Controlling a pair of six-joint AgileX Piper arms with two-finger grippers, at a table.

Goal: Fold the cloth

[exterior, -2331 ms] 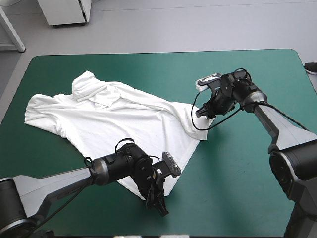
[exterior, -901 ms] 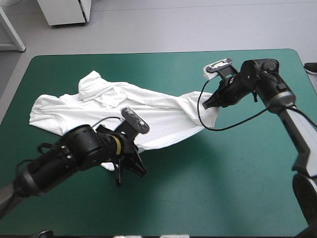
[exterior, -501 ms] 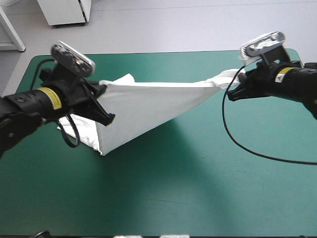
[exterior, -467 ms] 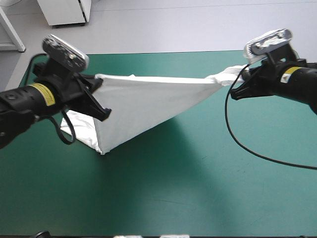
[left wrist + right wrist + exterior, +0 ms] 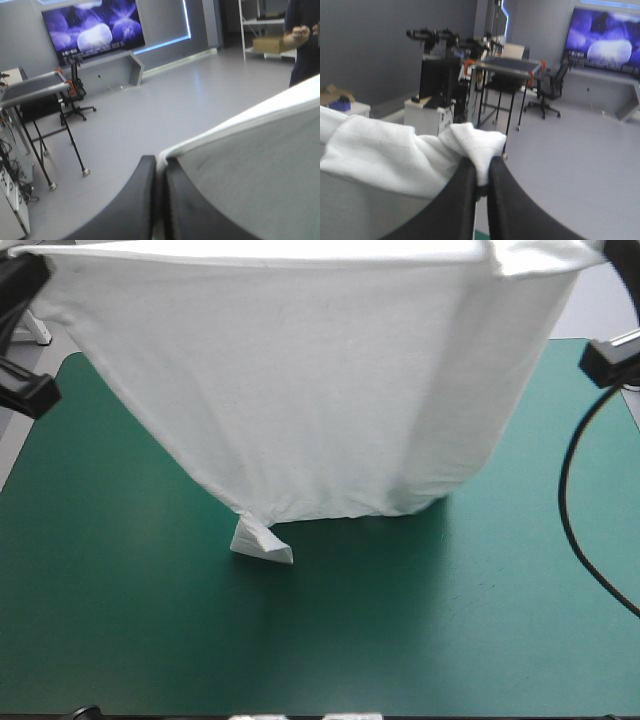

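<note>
The white T-shirt (image 5: 300,380) hangs as a broad sheet high over the teal-green table (image 5: 420,620), stretched between both raised arms. Only a small folded tip (image 5: 262,543) of it touches the cover near the middle. My left gripper (image 5: 160,165) is shut on the T-shirt's edge (image 5: 260,150), which runs away from the fingers as a taut white hem. My right gripper (image 5: 481,167) is shut on a bunched corner of the T-shirt (image 5: 405,155), which spills over beside the fingers. In the high view neither gripper's fingertips show; the cloth hides the far half of the table.
Bare teal-green cover lies along the front and both sides of the table. Both wrist views look level into the room.
Both arms have risen high, lifting the T-shirt from a low slanted stretch over the table to a tall hanging sheet. Only one small tip now rests on the cover.
</note>
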